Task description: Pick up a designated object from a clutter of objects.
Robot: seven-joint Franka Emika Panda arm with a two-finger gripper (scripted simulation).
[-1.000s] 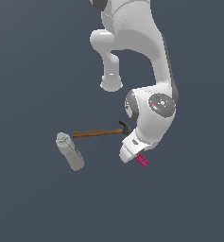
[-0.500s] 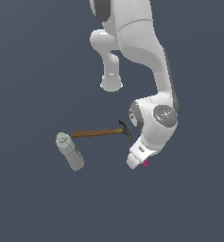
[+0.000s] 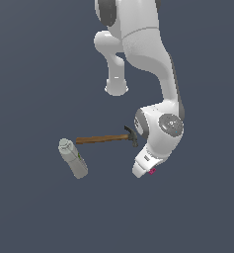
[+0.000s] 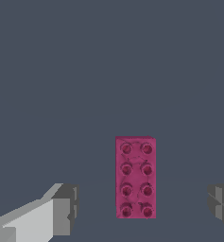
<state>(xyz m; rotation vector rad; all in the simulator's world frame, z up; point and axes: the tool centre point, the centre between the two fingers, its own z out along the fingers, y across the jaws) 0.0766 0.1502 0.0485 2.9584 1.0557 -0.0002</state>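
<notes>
In the lower middle of the wrist view the brick [image 4: 135, 177] lies flat, studs up, between the wide-open gripper [image 4: 142, 205] fingers [image 4: 61, 208], so the best move is probably a straight descent, centred, closing across its narrow sides.

A plain dark slate-blue ground [image 3: 29, 212] spans both views; matte, evenly lit.

Ground surface [image 3: 34, 217]: plain dark slate-blue plane, untextured, extending uniformly on all sides of the claw. Lighting: even and diffuse. Walls, furniture, windows: none showing.
</notes>
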